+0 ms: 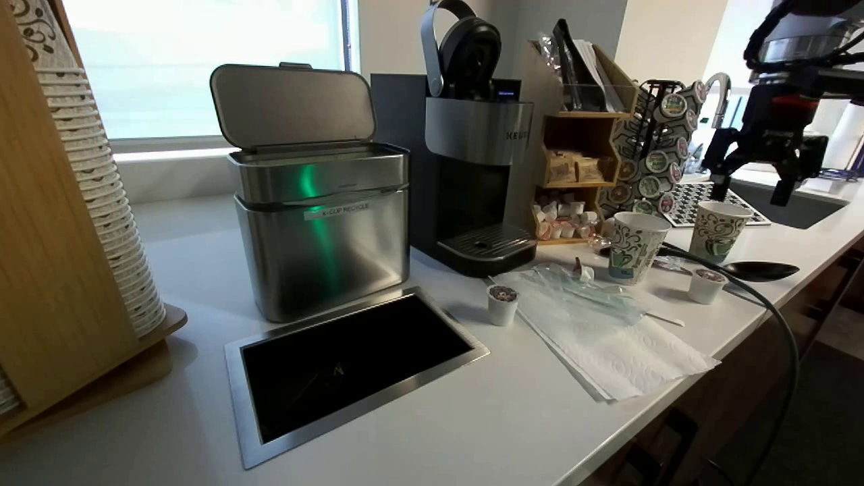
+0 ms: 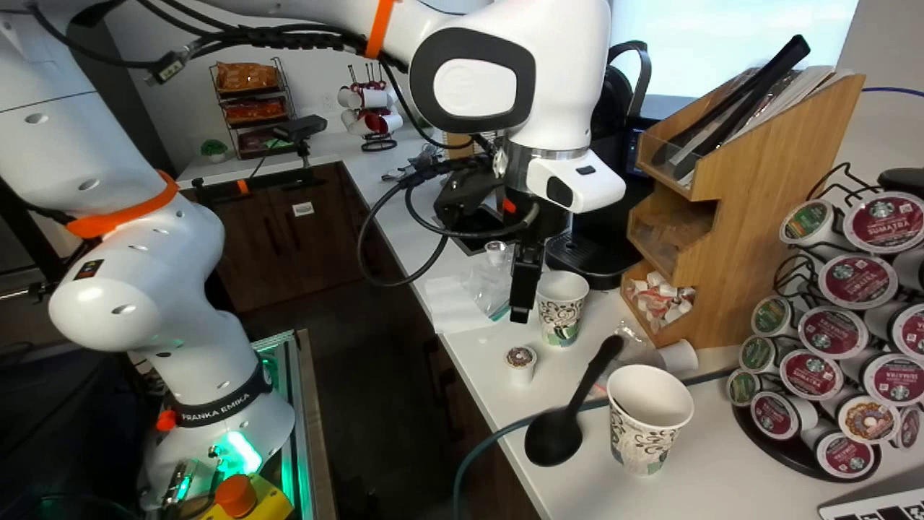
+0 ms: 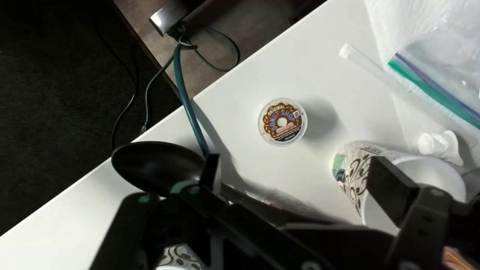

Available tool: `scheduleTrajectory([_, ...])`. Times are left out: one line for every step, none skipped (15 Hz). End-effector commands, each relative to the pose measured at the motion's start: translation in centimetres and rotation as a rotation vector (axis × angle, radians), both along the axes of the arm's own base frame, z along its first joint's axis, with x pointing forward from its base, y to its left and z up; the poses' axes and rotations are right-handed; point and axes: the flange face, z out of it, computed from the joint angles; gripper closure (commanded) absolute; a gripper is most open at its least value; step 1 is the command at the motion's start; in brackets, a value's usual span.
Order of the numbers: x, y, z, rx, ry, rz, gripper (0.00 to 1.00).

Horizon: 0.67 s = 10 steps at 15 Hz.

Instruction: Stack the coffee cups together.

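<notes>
I've my black 2-finger gripper (image 1: pixel 751 192) hanging empty, jaws apart, prob to straddle a rim, w/ the white swirl-printed tapered paper cup (image 2: pixel 561 312) & its matching cup (image 2: pixel 644 438) nr the black long-handled spoon (image 2: pixel 563 425) upright on the white counter (image 1: pixel 506 398), apart, mouths up, good for nesting IMO.

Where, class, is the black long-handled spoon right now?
In an exterior view, the black long-handled spoon lies on the white counter, just left of the nearer tapered white paper cup with dark swirls.

"DONUT SHOP" on pod lid (image 3: pixel 282 122)
</notes>
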Motion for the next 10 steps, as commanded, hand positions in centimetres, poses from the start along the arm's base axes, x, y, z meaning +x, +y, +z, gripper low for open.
scheduleTrajectory([0.2, -0.1, -0.1, -0.001, 0.003, -0.003, 0.0])
scheduleTrajectory([0.3, -0.1, -0.1, -0.002, 0.004, -0.005, 0.0])
scheduleTrajectory([0.3, -0.2, 0.0, -0.002, 0.003, -0.007, 0.0])
scheduleTrajectory([0.6, -0.2, -0.2, -0.004, -0.022, -0.025, 0.0])
scheduleTrajectory([1.2, -0.1, -0.6, -0.031, -0.046, -0.076, 0.0])
scheduleTrajectory([1.8, 0.2, -0.9, -0.038, -0.081, -0.102, 0.0])
scheduleTrajectory([2.6, 0.6, -1.2, -0.065, -0.13, -0.127, 0.0])
scheduleTrajectory([3.3, 0.9, -1.5, -0.09, -0.161, -0.141, 0.0])
scheduleTrajectory([4.0, 1.2, -1.9, -0.104, -0.182, -0.159, 0.0])
scheduleTrajectory([4.6, 1.5, -2.5, -0.116, -0.203, -0.173, 0.0])
